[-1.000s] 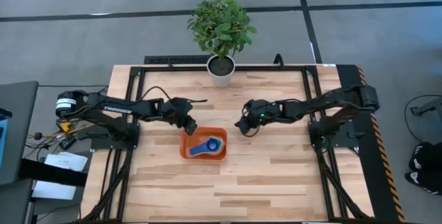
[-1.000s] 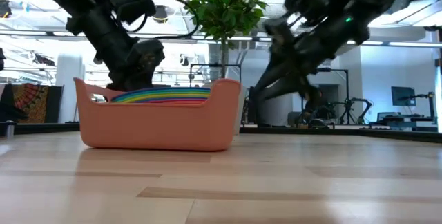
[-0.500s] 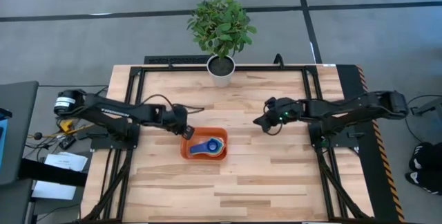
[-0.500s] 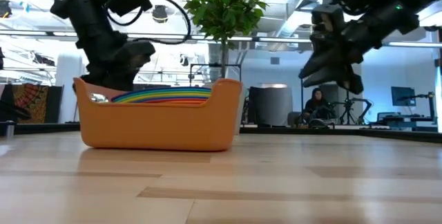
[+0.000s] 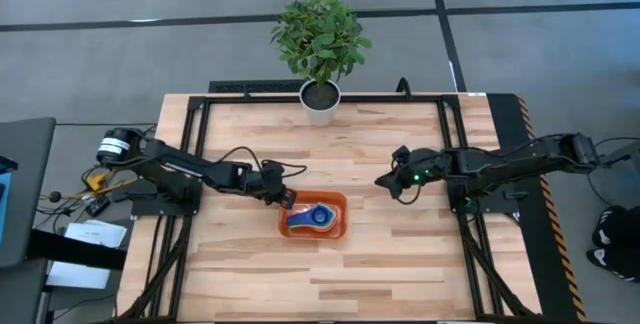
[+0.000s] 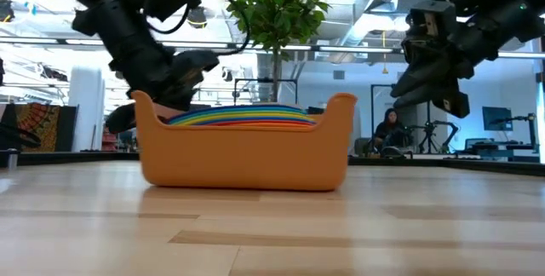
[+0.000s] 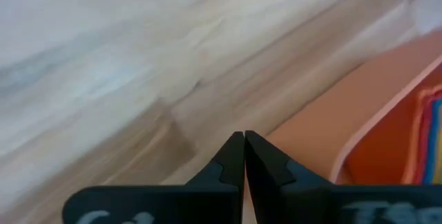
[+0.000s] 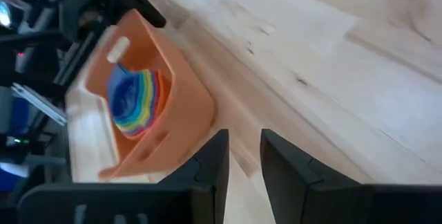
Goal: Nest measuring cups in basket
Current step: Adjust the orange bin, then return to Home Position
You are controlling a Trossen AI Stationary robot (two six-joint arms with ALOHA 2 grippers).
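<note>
Apparently the nesting itself is finished: the measuring cups [image 5: 318, 218] sit stacked one inside another in the basket [image 5: 337, 230], which lies a little toward 6 o'clock of the table [image 5: 400, 264] centre. The step in hand looks like positioning the basket. The left gripper [image 5: 284, 200], fingers pressed fully together and holding nothing, is against the basket's corner at about 10 o'clock of it — a pushing pose, not a grasp. The right gripper [image 5: 385, 182] hangs well apart, at roughly 2 o'clock from the basket, its fingers slightly parted and empty.

If more sliding is wanted, the next move calls for a low, steady push on the wall so the light basket does not tip; otherwise, a clean withdrawal.

From above, only the blue top cup and its handle read clearly. The low view shows what that hides — the coloured rims layered just above the basket wall. The left wrist view shows the closed fingertips [image 7: 242, 156] at the orange wall; the right wrist view confirms the gap between its own fingers.
</note>
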